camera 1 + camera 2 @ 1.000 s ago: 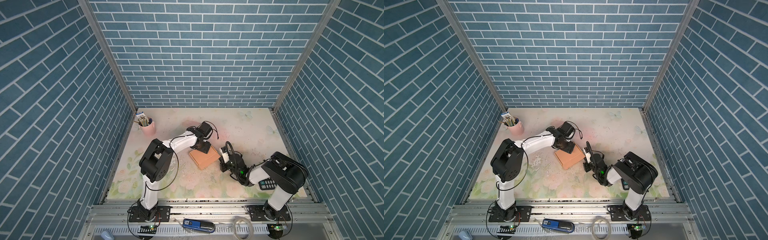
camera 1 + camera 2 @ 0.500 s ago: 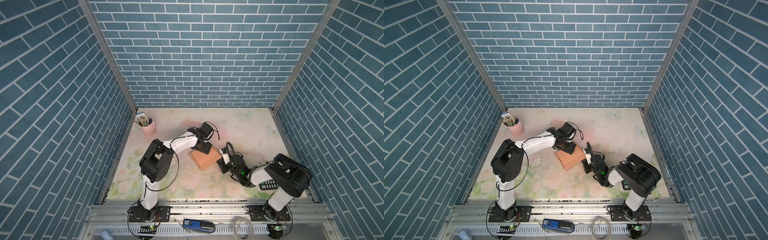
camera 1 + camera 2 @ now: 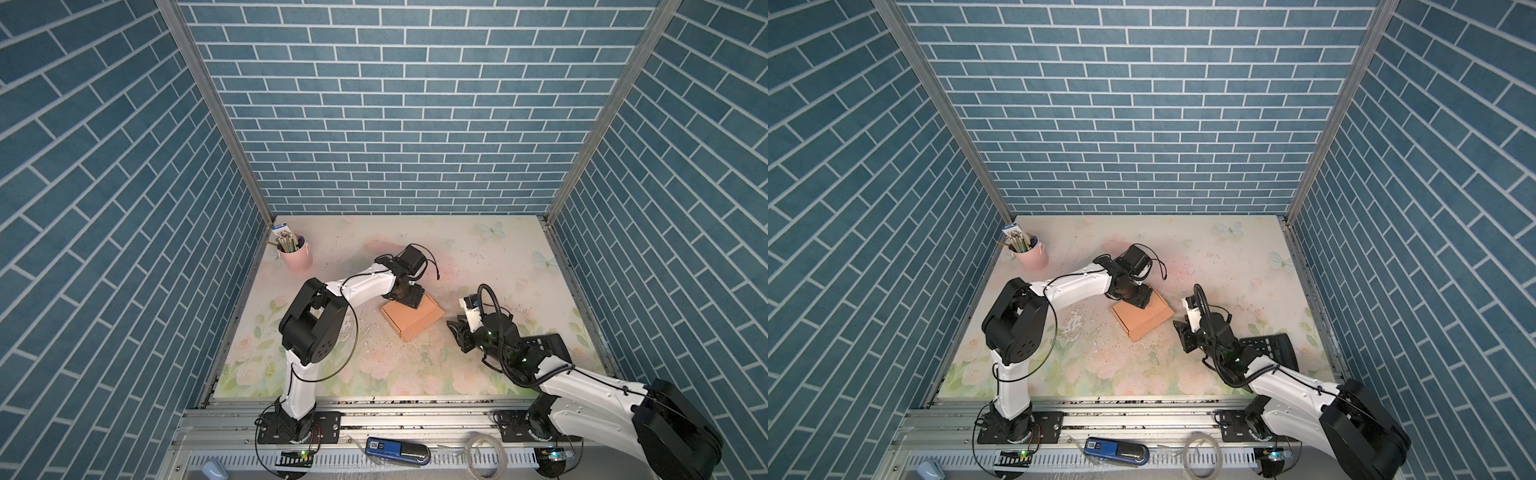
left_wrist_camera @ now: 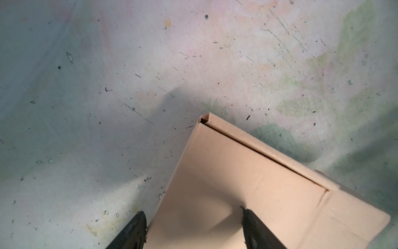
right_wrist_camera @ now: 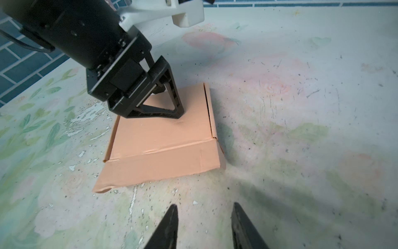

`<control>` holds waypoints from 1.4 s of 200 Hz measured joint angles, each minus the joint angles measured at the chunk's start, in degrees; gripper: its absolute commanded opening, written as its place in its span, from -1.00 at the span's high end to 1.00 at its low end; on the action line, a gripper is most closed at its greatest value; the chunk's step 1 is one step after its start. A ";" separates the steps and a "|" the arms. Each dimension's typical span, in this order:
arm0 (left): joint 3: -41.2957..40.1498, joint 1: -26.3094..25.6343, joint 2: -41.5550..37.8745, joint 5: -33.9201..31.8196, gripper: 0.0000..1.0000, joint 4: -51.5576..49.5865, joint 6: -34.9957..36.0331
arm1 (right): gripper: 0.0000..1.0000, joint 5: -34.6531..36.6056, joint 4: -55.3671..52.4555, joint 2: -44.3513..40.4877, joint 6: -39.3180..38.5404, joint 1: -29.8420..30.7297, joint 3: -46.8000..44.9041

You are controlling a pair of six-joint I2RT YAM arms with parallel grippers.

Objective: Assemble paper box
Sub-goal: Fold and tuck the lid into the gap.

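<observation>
Two white-shelled arms — chunky black joints, thin black cables looping outside, green lights glowing.

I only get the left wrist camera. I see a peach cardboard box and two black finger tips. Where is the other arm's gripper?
Observer: The right gripper hangs open and empty over the floral table, beside the peach-orange cardboard paper box, not touching it.
Operator: Is there other stuff on the table?
Observer: Yes, a black rectangular plastic calculator lies by the right arm, partly hidden by it.
Operator: Anything else?
Observer: A pink cup of pencils stands in the far corner on the robot's left.
</observation>
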 measured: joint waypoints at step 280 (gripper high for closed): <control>5.68 -1.51 4.07 1.31 -0.42 -1.27 -0.07 | 0.43 -16.22 -2.86 22.45 9.97 -11.87 14.08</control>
